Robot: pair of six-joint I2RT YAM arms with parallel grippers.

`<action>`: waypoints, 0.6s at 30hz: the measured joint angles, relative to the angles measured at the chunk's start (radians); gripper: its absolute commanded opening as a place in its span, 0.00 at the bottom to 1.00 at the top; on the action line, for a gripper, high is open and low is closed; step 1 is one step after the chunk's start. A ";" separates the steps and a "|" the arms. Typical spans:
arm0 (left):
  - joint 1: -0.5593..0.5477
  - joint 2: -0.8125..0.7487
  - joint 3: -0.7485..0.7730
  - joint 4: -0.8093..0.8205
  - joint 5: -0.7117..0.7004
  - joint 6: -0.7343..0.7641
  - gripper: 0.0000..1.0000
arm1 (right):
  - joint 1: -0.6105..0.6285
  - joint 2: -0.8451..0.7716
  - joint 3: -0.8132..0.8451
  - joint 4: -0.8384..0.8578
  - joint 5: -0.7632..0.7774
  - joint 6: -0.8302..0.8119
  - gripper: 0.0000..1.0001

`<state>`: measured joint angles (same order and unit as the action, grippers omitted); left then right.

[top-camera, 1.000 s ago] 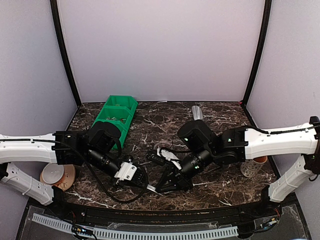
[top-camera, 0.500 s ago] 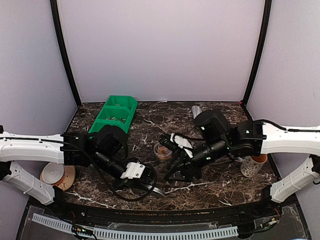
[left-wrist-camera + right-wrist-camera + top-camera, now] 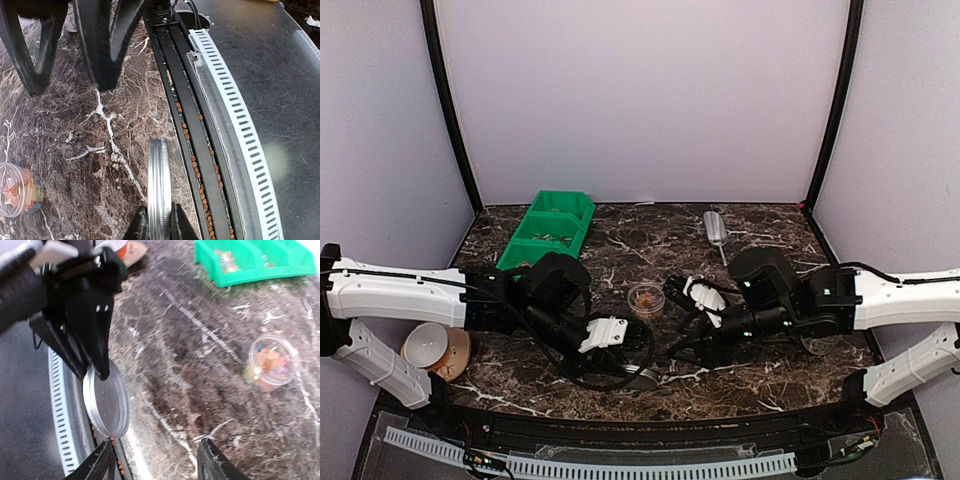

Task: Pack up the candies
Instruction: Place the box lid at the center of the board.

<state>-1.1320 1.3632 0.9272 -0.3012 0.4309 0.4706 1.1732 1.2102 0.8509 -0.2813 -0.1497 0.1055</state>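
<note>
Top external view. Item: candies [image 3: 645, 299], small sweets in mixed colours.

Location: heaped in a small clear tub [image 3: 252, 352] that stands uncovered on the marbled table [image 3: 770, 225], mid-table between the two arms. More sweets lie in the compartments of the green bin [image 3: 560, 212] at the back left.

Position relative to fingers: the tub sits on the far side of both grippers and touches neither.
- Left wrist view: it shows at the lower left edge, well apart from the clamped fingers.
- Right wrist view: it lies up and to the right of the fingers, not between them.

Associated items:
- Lid [image 3: 160, 185]: round and silver, with a ribbed rim. It is held on edge above the table's near border.
- Left gripper [image 3: 157, 210]: fingers pinched narrow on the lid's rim, carrying it.
- Right gripper [image 3: 156, 445]: fingers spread wide with nothing between them, near the lid.
- Metal scoop [image 3: 715, 225]: lying toward the back, untouched.

Condition, as a judgement: filling looks done and capping remains.

Hazards:
- The lid is gripped only by a thin strip of rim, so it may twist or slip out as it is turned flat.
- Nothing steadies the tub, so a lid brought down off-centre could push or tip it and scatter the sweets.
- Sweets heaped near the rim could stop the lid from seating.
</note>
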 measured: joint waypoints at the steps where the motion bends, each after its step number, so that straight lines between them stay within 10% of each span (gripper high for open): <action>1: 0.003 0.004 0.000 0.006 -0.002 -0.013 0.09 | 0.000 -0.017 -0.007 0.010 0.023 0.001 0.57; 18: 0.150 0.153 0.010 0.153 0.050 -0.375 0.05 | 0.000 -0.082 -0.029 0.049 0.185 0.026 0.57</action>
<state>-0.9825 1.5158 0.9371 -0.1486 0.4808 0.0959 1.1732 1.1278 0.8223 -0.2325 0.0357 0.1314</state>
